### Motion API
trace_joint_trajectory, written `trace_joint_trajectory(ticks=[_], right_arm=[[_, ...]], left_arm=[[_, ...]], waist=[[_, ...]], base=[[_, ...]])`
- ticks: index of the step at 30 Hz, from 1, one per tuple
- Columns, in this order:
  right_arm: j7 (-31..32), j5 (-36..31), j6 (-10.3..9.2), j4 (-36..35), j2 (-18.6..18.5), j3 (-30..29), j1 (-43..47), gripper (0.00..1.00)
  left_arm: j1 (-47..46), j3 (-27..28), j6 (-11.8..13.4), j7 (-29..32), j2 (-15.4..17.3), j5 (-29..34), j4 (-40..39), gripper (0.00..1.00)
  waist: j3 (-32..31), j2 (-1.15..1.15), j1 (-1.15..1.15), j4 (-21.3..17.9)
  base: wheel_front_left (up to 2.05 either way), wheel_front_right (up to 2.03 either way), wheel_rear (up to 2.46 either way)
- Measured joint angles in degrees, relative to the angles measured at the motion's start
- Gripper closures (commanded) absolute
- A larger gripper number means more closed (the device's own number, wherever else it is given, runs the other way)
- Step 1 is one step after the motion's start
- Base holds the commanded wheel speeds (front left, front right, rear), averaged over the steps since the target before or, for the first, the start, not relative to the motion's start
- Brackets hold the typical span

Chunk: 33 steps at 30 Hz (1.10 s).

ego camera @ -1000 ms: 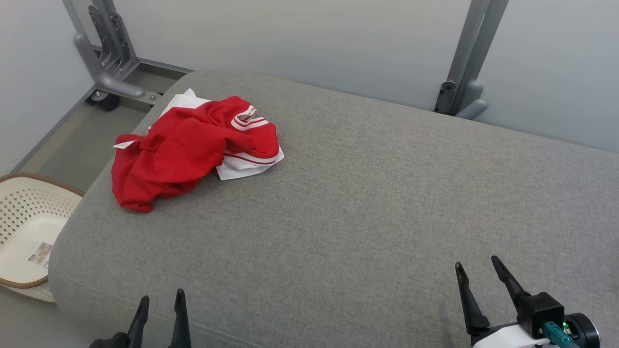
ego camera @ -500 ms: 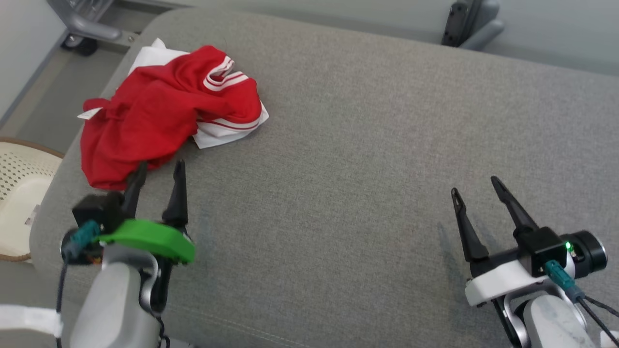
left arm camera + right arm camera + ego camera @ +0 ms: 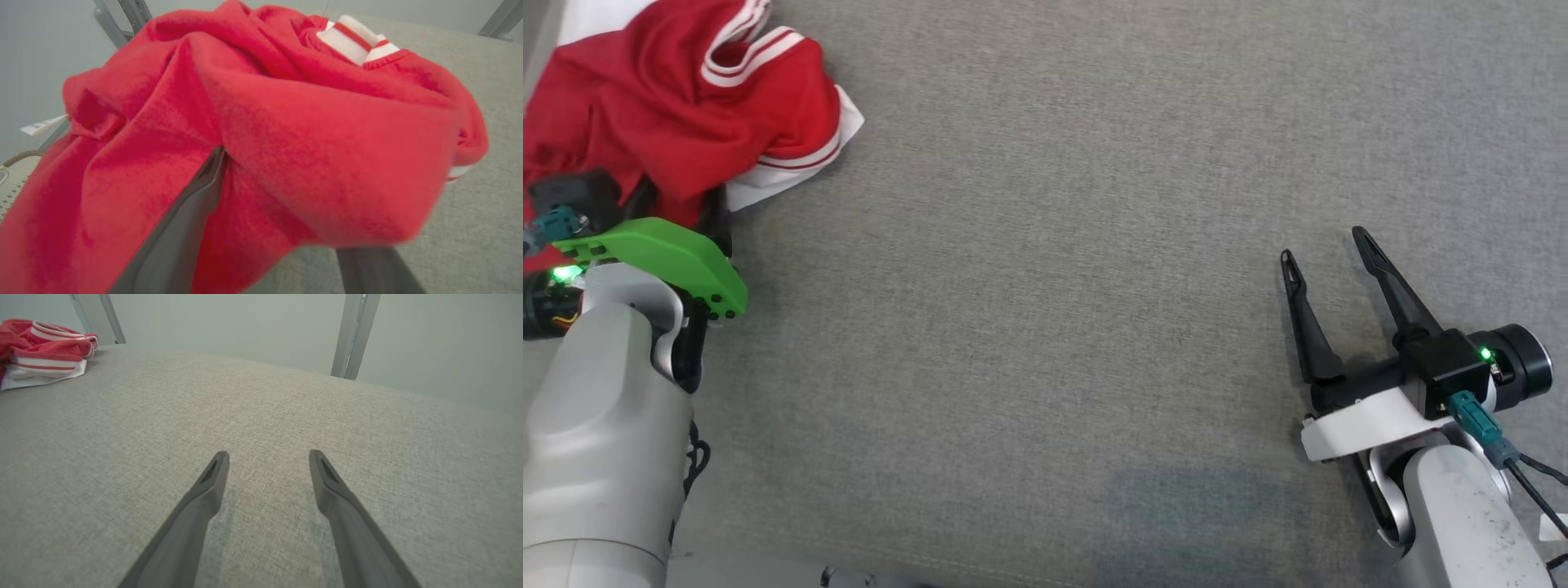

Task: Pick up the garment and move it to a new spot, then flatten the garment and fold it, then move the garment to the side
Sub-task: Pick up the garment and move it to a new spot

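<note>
I can read no words, brands or numbers anywhere. A small white tag sticks out at the left of the garment, but any print on it is too blurred for me to make out.

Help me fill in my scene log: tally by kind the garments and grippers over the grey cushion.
Garments: 1, the red and white garment
Grippers: 2, the left gripper and the right gripper
Total: 3
</note>
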Motion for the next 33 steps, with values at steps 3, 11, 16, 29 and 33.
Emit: trace_joint_trajectory(ticks=[3, 11, 16, 29, 33], right_arm=[[0.0, 0.36, 0.0, -0.01, 0.7, -0.15, -0.1, 0.0], [0.0, 2.74, 0.0, 1.34, 3.28, -2.14, 2.68, 0.0], [0.0, 4.14, 0.0, 2.1, 3.81, -2.94, 4.77, 0.0], [0.0, 10.68, 0.0, 2.57, 4.0, -4.46, 7.26, 0.0], [0.0, 11.48, -0.01, 2.66, 3.97, -4.89, 7.97, 0.0]], left_arm=[[-1.6, -0.07, 0.0, -1.45, 0.96, 0.22, 3.39, 1.0], [0.36, -7.56, -0.01, -5.35, -2.43, -2.21, -10.03, 1.0], [5.1, -14.32, -0.02, 1.64, -3.74, -12.81, -29.47, 1.0], [18.4, -21.06, 10.73, 17.79, -10.83, -35.64, -71.07, 1.0], [19.91, -24.29, 13.04, 17.84, -10.96, -33.43, -70.85, 1.0]], waist=[[0.91, 0.0, 0.0, -2.21], [-2.79, 0.0, 0.0, -6.57], [-6.95, 0.0, 0.0, -6.9], [-14.01, 0.0, 0.0, -12.82], [-14.72, 0.0, 0.0, -14.96]], base=[[0.0, 0.0, 0.0], [0.0, 0.0, 0.0], [0.0, 0.0, 0.0], [0.0, 0.0, 0.0], [0.0, 0.0, 0.0]])
